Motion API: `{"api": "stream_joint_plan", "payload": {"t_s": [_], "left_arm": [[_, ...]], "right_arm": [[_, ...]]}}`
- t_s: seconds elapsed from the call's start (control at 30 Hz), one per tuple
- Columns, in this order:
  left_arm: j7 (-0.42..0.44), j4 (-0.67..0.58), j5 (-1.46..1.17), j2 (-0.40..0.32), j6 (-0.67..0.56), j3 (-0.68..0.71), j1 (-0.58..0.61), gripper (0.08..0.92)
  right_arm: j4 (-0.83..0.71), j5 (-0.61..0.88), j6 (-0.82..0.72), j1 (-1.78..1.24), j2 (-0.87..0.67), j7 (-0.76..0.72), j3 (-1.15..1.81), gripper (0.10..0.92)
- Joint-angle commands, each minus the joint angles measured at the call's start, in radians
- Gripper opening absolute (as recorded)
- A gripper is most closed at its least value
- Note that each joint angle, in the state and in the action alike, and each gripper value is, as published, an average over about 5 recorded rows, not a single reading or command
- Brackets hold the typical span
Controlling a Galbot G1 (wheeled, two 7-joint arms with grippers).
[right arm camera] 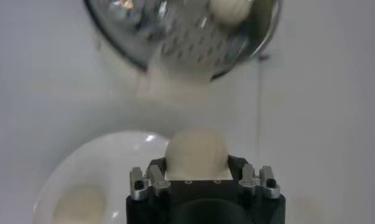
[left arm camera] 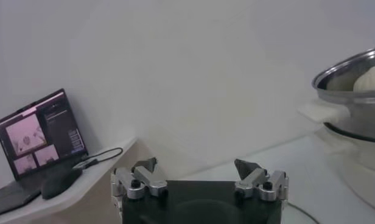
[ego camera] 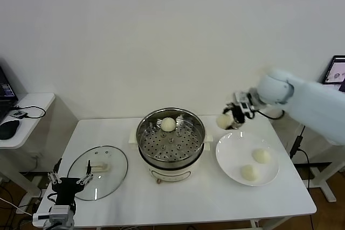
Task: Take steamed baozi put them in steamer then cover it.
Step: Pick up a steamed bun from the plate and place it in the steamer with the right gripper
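Observation:
The steel steamer (ego camera: 171, 139) stands mid-table with one baozi (ego camera: 168, 124) on its perforated tray; it also shows in the right wrist view (right arm camera: 175, 36). My right gripper (ego camera: 230, 118) is shut on a cream-white baozi (right arm camera: 196, 151), held in the air between the steamer and the white plate (ego camera: 229, 154). Two more baozi (ego camera: 261, 155) (ego camera: 249, 172) lie on the plate. The glass cover (ego camera: 99, 171) lies flat at the table's left. My left gripper (ego camera: 69, 178) is open and empty, raised at the table's front left by the cover.
A side desk (ego camera: 32, 111) with a mouse and laptop (left arm camera: 38, 131) stands to the left. A wall runs behind the table. A screen (ego camera: 337, 71) shows at the far right.

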Motion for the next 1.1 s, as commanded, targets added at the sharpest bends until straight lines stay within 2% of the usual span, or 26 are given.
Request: {"api": "stream_joint_plan", "payload": {"t_s": [0.03,0.2,0.33,0.67,1.1], "left_arm": [[-0.001,0.0,-0.003,-0.006,-0.001,-0.004,0.002,0.823],[-0.002,0.002,-0.01,-0.01,-0.002,-0.019,0.006,0.823],[-0.002,0.004,-0.018,-0.01,-0.003,-0.032,0.008,0.823],[-0.003,0.01,-0.019,-0.017,-0.004,-0.028,-0.002,0.823],[-0.007,0.014,-0.019,-0.021,-0.007,-0.027,-0.002,0.823]], "right_arm": [[-0.049,0.179,-0.103,0.082,0.26,0.078,-0.076,0.636],[-0.158,0.198,-0.14,0.002,0.413,0.107,-0.07,0.636],[-0.213,0.212,-0.173,-0.043,0.475,0.135,-0.071,0.636],[-0.272,0.226,-0.232,-0.113,0.555,0.178,-0.076,0.636],[-0.323,0.2,-0.236,-0.162,0.592,0.199,-0.083,0.636]]}}
